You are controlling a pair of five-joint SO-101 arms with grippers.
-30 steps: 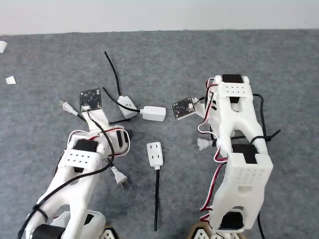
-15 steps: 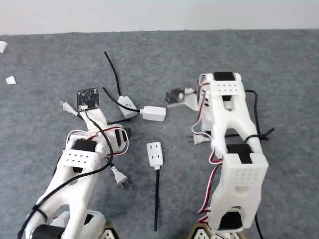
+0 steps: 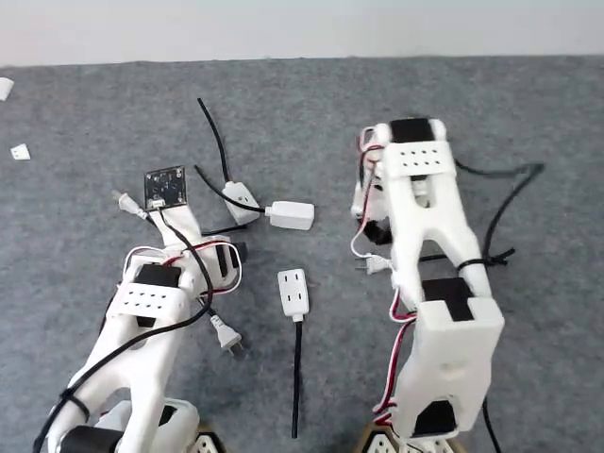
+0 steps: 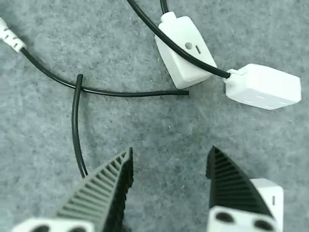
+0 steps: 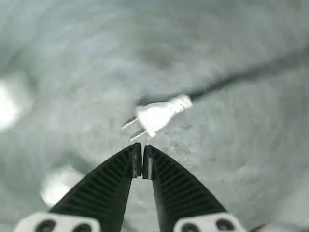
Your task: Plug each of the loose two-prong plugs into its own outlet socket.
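Three white outlet sockets lie mid-table: one (image 3: 243,201) on a black cord, one (image 3: 291,215) beside it, one (image 3: 293,291) nearer the arms. In the left wrist view my left gripper (image 4: 171,152) hangs open over bare carpet, short of two sockets (image 4: 186,53) (image 4: 263,87), with the third (image 4: 268,193) by one finger. Loose two-prong plugs (image 3: 226,338) lie at the far left (image 3: 121,201), by the left arm and beside the right arm (image 3: 375,265). My right gripper (image 5: 142,162) is shut on nothing, its tips just short of a white plug (image 5: 157,116).
Black cords (image 4: 77,125) cross the grey carpet between the left gripper and the sockets. Another cord (image 3: 297,377) runs from the nearest socket toward the front edge. Small white scraps (image 3: 21,151) lie at the far left back.
The right arm has swung left and turned its wrist around, so its camera board went out of sight under the arm. The left arm has hardly moved.
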